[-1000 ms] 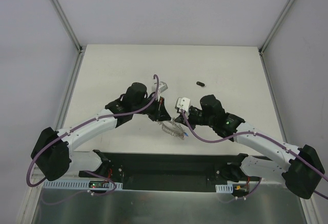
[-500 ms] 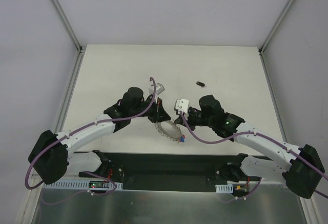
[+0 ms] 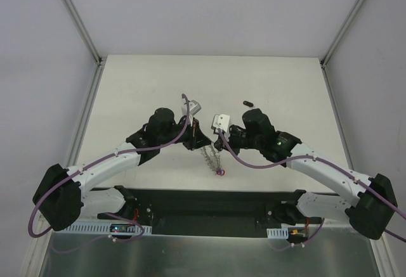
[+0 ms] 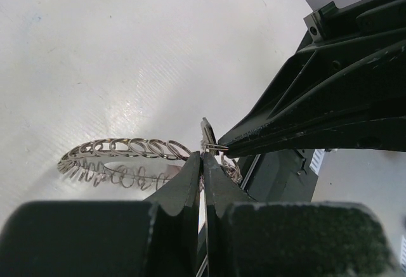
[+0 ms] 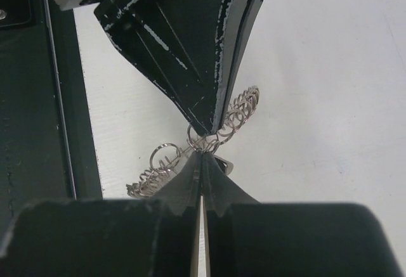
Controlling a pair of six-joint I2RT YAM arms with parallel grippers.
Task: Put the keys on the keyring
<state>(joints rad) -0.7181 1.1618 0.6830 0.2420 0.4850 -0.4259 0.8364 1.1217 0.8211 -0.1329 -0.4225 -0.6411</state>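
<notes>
— Pale counter (image 3: pixel 285 87) is seen, closed in by grey walls (image 3: pixel 38 68). Where is the keyring found?
— The keyring (image 3: pixel 212 158) is held up on edge near the middle of the counter, between the two arms. Its wiry loops are fanned out, and a red tag (image 3: pixel 220 172) is hung at its lowest point.
— How is the left end effector set?
— The left end effector (image 4: pixel 202 156) is clenched on the keyring's rim; a flat grey sliver is seen sticking out from between its fingers.
— And the right one?
— The right end effector (image 5: pixel 202 154) is clenched as well, tip to tip with the left, with wire loops pressed at its tips. Whether a loop is pinched there cannot be told.
— Is any key seen?
— One black key (image 3: pixel 248 103) is found lying on the counter further back, well apart from the keyring.
</notes>
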